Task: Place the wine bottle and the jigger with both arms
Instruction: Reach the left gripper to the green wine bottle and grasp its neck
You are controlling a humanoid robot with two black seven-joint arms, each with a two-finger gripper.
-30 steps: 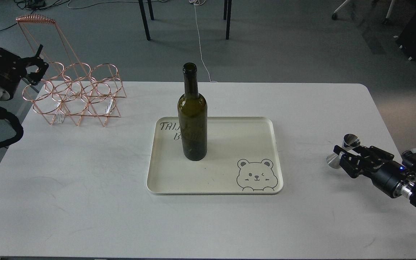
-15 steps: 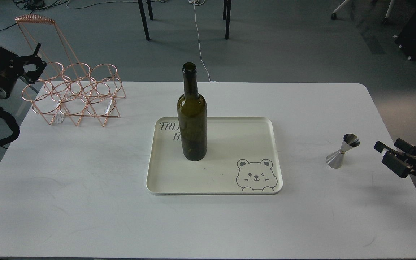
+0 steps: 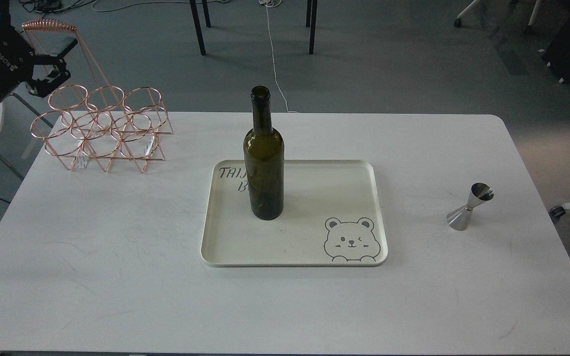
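The dark olive-green wine bottle (image 3: 263,163) stands upright on the left part of a cream tray (image 3: 324,198) at the table's middle. The small silver jigger (image 3: 468,207) stands upright on the white table, to the right of the tray. My left gripper (image 3: 57,63) is at the far upper left, raised beside the copper rack, with its fingers apart and nothing between them. It is far from the bottle. My right arm is out of view but for the gripper's tips at the upper right edge.
A copper wire bottle rack (image 3: 102,128) with ring holders stands at the table's back left corner. The tray has a bear drawing (image 3: 350,240) at its front right. The white table (image 3: 117,277) has rounded corners. Chair and table legs stand on the floor behind.
My right gripper let go of the jigger, rose and drew back to the upper right edge of the view. My left arm rose up and back at the far left. The bottle and jigger stayed put.
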